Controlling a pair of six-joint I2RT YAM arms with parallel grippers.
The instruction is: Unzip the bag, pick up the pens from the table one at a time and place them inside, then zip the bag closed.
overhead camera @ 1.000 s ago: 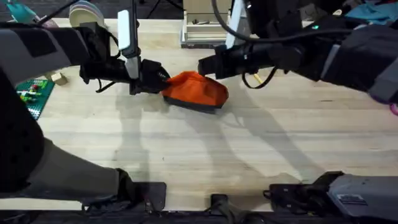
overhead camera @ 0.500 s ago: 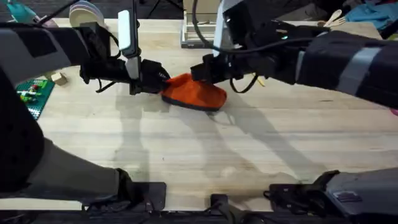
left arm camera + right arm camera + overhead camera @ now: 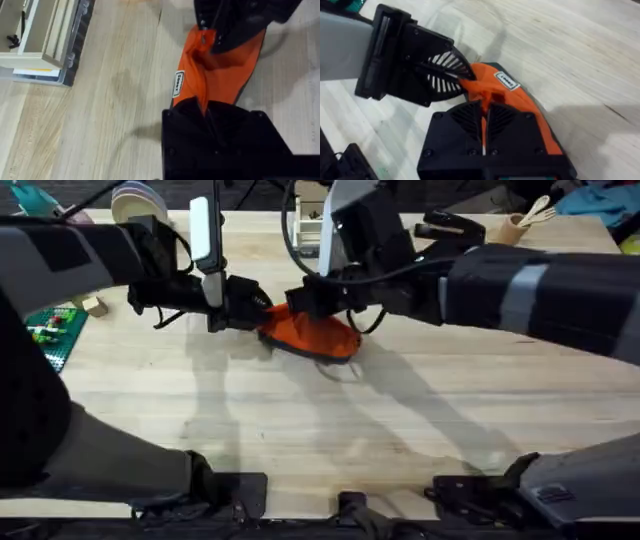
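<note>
Two pincers meet on the bag (image 3: 318, 333), which lies on the tabletop (image 3: 330, 430) toward the far middle. Our left pincer (image 3: 262, 312) is pressed shut on the bag's end — we judge it anchors the fabric so the zipper can run. Our right pincer (image 3: 485, 117) is closed on a ridge of orange cloth along the top, probably at the zipper pull, though the pull itself is hidden between the fingers. Whether the zipper is open or shut we cannot make out — the arms cover most of it.
</note>
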